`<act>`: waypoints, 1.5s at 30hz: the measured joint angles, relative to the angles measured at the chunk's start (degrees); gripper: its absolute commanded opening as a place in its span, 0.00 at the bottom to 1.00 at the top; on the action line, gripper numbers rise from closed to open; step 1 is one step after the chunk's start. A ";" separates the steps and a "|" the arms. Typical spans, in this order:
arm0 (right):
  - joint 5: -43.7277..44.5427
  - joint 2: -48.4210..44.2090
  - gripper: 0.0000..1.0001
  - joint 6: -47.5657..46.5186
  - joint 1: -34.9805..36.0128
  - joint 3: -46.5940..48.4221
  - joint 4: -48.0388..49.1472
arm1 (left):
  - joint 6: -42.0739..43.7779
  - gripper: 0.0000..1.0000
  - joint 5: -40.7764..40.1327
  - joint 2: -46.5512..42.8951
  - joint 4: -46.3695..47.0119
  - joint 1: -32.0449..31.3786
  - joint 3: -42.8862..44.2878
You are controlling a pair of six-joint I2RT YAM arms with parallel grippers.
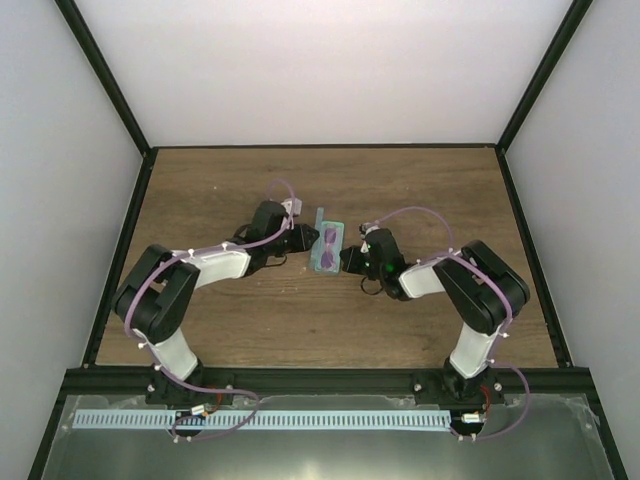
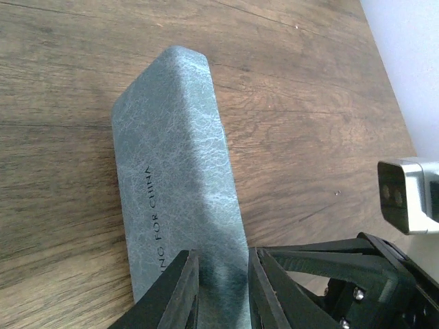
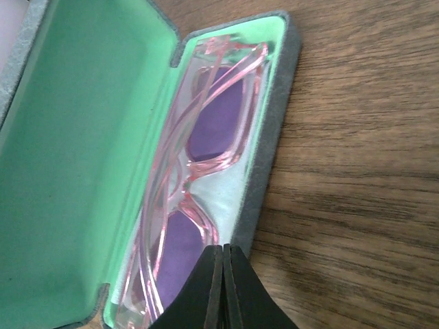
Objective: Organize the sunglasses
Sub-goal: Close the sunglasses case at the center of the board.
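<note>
Where the table (image 1: 300, 330) shows bare wood near its middle, one case (image 1: 322, 266) stands open, and the job looks to be at its closing step: the packing is done, the shutting is not yet.

The lid (image 2: 175, 151), grey-green and grained outside and mint-lined inside, is raised on the left side. The left pincer (image 2: 221, 259) grips it, its fingers at about the middle of the lid's raised long edge. The shallower base (image 3: 267, 151) lies flat on the table to the right. It holds the sunglasses (image 3: 214, 127) — clear pink frame, purple lenses, folded — which lie fully within its rim. I can see nothing else in the case.

The right pincer (image 3: 223, 255) is closed and empty. Its tips are at the base's outer rim, touching it or just short of it; I cannot tell which.

Next, I judge, the left pincer must swing the lid over onto the base while the right one steadies the base against sliding, and then both let go. The frame should sit below the rim, or the lid may pinch it.
</note>
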 measured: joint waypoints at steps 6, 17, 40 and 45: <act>-1.07 1.36 0.01 -0.39 -0.04 0.94 0.42 | -0.42 0.24 -0.79 0.92 0.11 -0.81 0.98; -2.51 4.39 0.01 -0.46 -0.44 3.26 2.01 | -0.48 0.24 -3.61 2.71 0.72 -2.89 3.87; -2.84 2.73 0.01 -0.87 -0.39 1.11 1.62 | -0.92 0.24 -3.72 6.03 -0.09 -5.79 3.13; -1.31 -3.58 0.05 -1.66 -0.39 -1.51 0.04 | -0.57 0.41 -5.66 2.16 -0.83 -5.79 1.42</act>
